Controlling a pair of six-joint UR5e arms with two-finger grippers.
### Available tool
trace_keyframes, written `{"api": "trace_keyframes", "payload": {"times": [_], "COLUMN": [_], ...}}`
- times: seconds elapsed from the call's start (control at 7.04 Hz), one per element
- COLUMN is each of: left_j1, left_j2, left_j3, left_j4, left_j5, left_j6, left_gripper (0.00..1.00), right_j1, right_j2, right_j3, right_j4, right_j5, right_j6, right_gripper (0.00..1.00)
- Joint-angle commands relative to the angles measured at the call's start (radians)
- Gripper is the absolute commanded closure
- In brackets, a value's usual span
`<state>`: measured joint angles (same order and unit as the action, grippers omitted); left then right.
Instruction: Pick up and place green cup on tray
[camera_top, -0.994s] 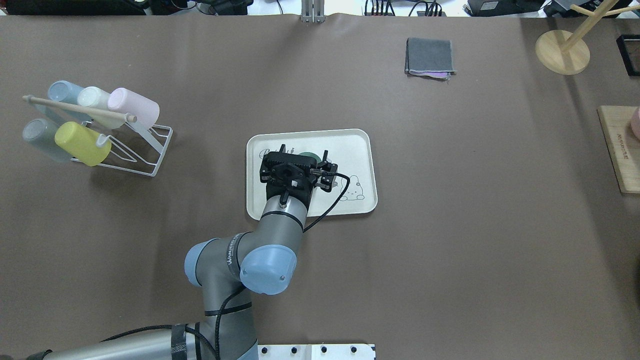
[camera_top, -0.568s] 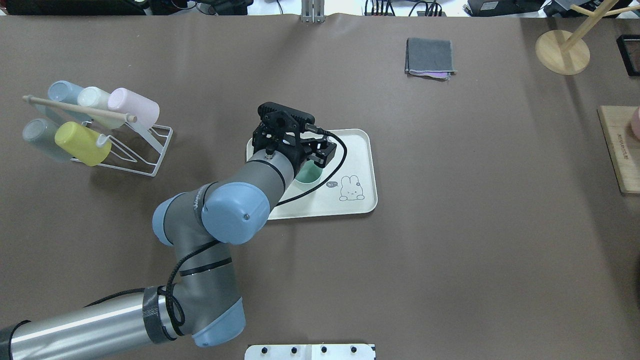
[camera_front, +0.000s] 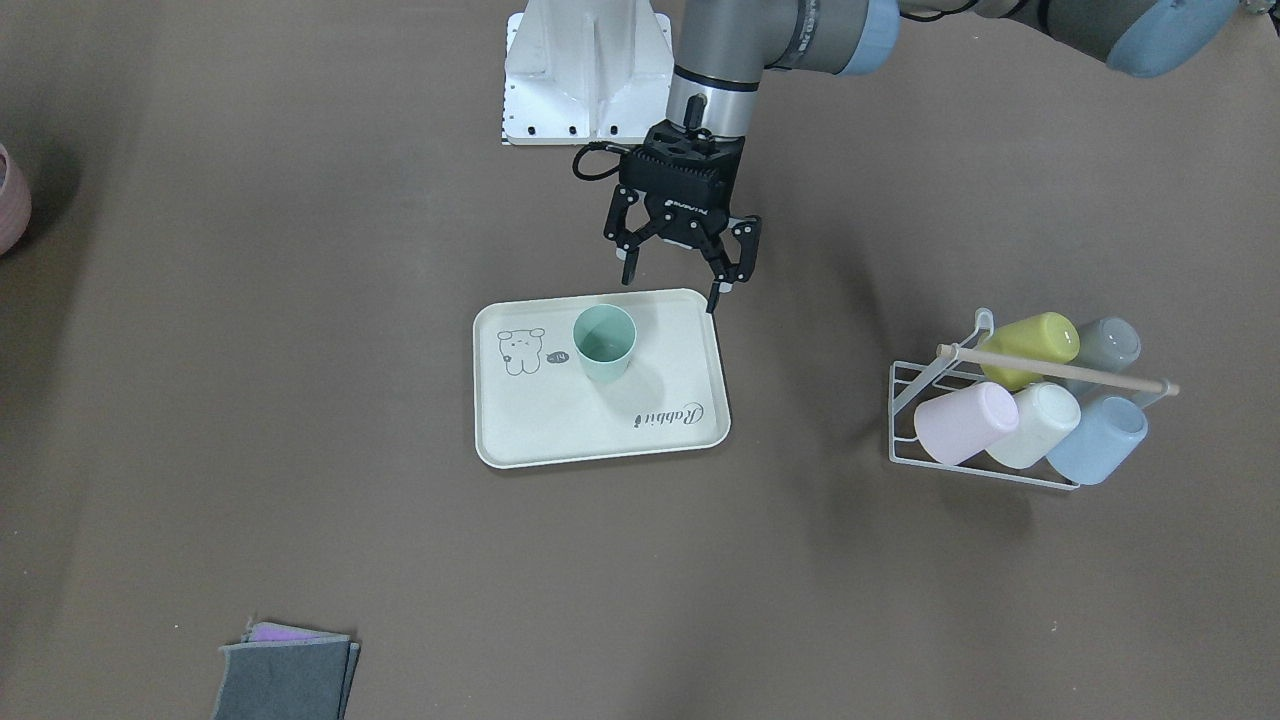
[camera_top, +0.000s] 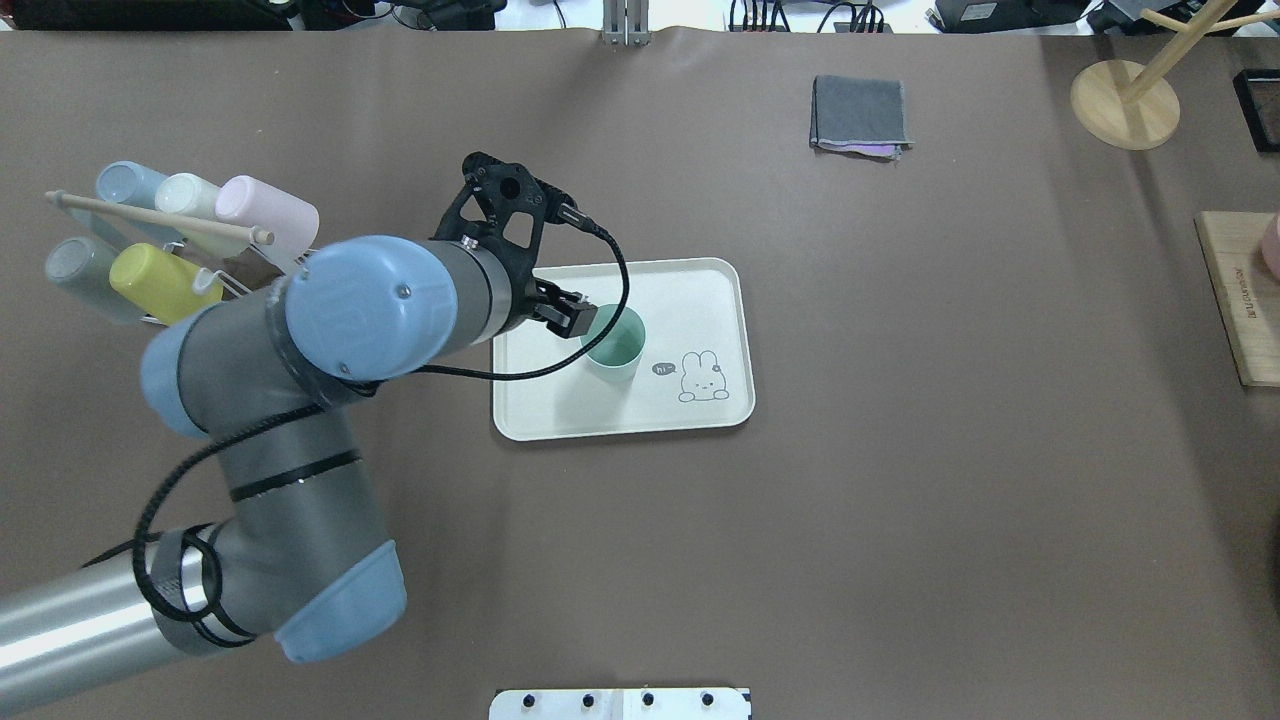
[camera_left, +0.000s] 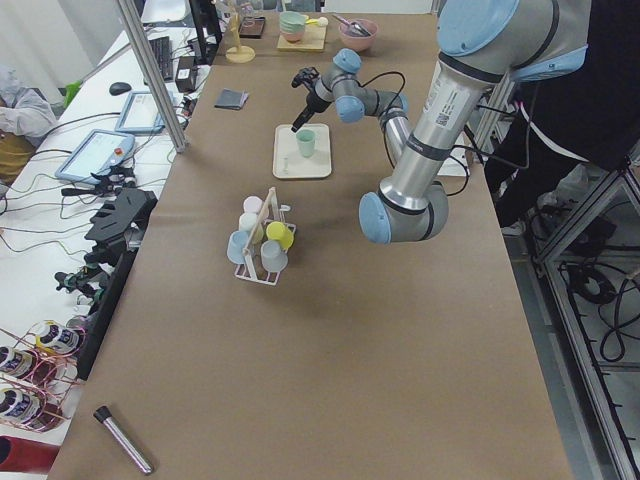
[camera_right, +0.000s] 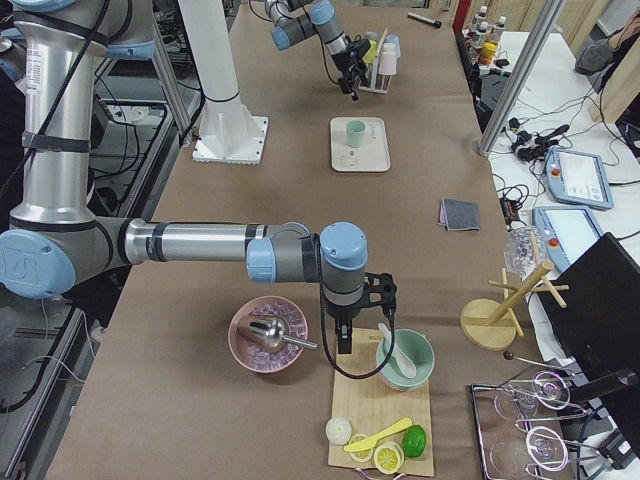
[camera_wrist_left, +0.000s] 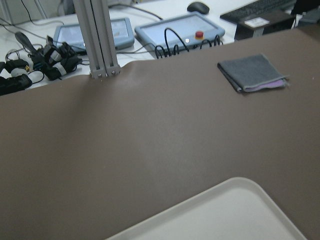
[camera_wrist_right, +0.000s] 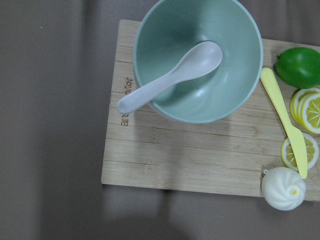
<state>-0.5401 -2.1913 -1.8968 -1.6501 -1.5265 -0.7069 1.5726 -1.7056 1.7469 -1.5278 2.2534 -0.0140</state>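
The green cup (camera_front: 604, 342) stands upright on the cream tray (camera_front: 600, 425), beside its bear drawing. It shows the same way in the overhead view, cup (camera_top: 614, 343) on tray (camera_top: 700, 295). My left gripper (camera_front: 670, 288) is open and empty, raised above the tray's edge on the robot's side, apart from the cup. In the overhead view the arm hides most of it and one finger (camera_top: 568, 314) shows beside the cup. My right gripper (camera_right: 345, 335) shows only in the exterior right view, over a wooden board far from the tray. It is open.
A white wire rack (camera_top: 290, 300) holding several pastel cups stands to the robot's left of the tray. A folded grey cloth (camera_top: 860, 112) lies at the far side. A wooden board (camera_top: 1240, 300) and a wooden stand (camera_top: 1125, 100) are at the far right. A mint bowl with a spoon (camera_wrist_right: 197, 60) sits below the right wrist.
My left gripper was down around the cup on the tray. It has lifted off and swung back toward the rack side. The cup stays upright on the tray.
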Motion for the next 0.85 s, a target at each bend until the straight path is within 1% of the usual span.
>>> {"api": "trace_keyframes", "payload": {"times": [0.0,0.14,0.28,0.43,0.57,0.71], "left_j1": [-0.185,-0.258,-0.341,-0.439,-0.56,-0.677], "left_j2": [0.025,0.069,0.111,0.19,0.294,0.37], "left_j3": [-0.038,-0.038,-0.032,-0.024,-0.022,-0.021], "left_j4": [0.173,0.173,0.173,0.173,0.17,0.174], "left_j5": [-0.187,-0.26,-0.329,-0.381,-0.462,-0.56], "left_j6": [0.225,0.233,0.265,0.426,0.598,0.641], "left_gripper": [0.02,0.02,0.02,0.02,0.02,0.02], "right_j1": [0.001,0.001,0.0,0.0,0.0,0.0], "right_j2": [0.001,0.003,0.027,0.029,0.03,0.032], "right_j3": [0.008,0.01,0.008,0.005,0.002,0.008], "right_j4": [0.0,-0.002,-0.011,-0.011,-0.014,-0.014], "right_j5": [0.003,0.003,0.002,0.005,0.011,0.027], "right_j6": [0.0,0.0,0.0,0.0,0.0,0.0], "right_gripper": [0.0,0.0,0.0,0.0,0.0,0.0]}}
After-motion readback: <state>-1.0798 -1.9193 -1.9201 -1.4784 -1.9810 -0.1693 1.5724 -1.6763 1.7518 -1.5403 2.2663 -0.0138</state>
